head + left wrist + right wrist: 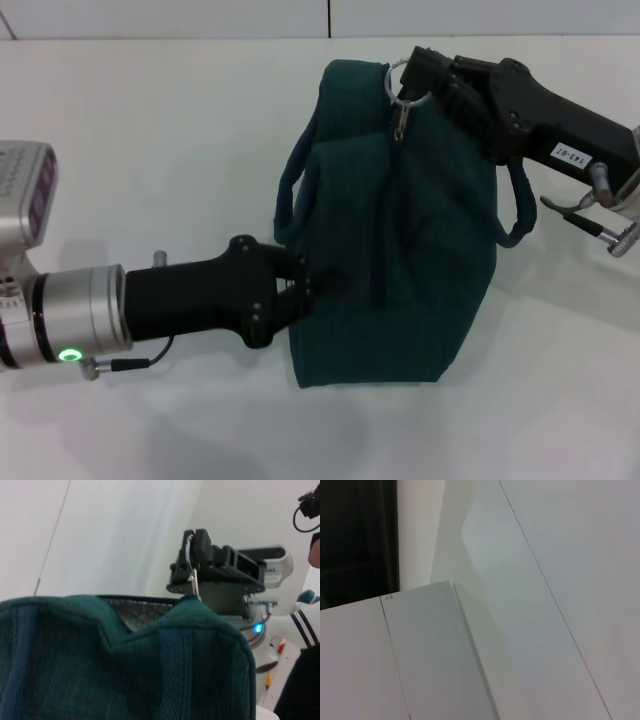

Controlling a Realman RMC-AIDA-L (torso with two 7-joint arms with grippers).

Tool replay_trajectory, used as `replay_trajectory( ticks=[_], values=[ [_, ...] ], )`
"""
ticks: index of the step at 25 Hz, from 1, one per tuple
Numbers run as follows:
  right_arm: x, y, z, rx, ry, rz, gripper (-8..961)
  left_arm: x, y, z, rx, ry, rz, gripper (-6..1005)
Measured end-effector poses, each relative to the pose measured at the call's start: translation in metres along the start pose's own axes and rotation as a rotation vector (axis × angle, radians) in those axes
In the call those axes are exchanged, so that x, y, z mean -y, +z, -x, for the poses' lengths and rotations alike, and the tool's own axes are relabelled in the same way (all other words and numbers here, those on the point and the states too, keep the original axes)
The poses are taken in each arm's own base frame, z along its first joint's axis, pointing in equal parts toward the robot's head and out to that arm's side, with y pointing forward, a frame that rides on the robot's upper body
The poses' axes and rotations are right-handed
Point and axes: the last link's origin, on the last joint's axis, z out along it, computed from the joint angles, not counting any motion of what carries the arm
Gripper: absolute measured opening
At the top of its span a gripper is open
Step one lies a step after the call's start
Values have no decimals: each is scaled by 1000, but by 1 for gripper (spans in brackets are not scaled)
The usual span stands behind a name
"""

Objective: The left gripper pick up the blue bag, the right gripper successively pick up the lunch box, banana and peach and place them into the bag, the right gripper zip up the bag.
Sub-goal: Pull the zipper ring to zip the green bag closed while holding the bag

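The blue bag (pixel 400 260) stands on the white table, a loop handle (pixel 520 215) hanging off its right side. My left gripper (pixel 305 285) comes in from the left and is shut on the bag's left side fabric. At the bag's top far corner, my right gripper (pixel 412 78) is shut on the metal ring pull (pixel 398 95) of the zipper. The left wrist view shows the bag (pixel 125 665) close up, a strip of silver lining (pixel 135 612) at its top edge, and the right gripper (pixel 192 555) holding the ring. The lunch box, banana and peach are out of view.
The white table (pixel 150 150) spreads around the bag, with its far edge (pixel 200 38) along the top of the head view. The bag's other loop handle (pixel 285 200) sticks out on the left. The right wrist view shows white panels (pixel 445 655) and a dark area at the upper left.
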Motion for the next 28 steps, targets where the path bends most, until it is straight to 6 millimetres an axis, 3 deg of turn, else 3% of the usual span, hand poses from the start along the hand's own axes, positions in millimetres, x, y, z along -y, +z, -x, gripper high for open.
replay_trajectory(
  ticks=[28],
  values=[
    [8,0,-2,-26,2,-47,11,-14,2,5,32,68,97,68]
  ],
)
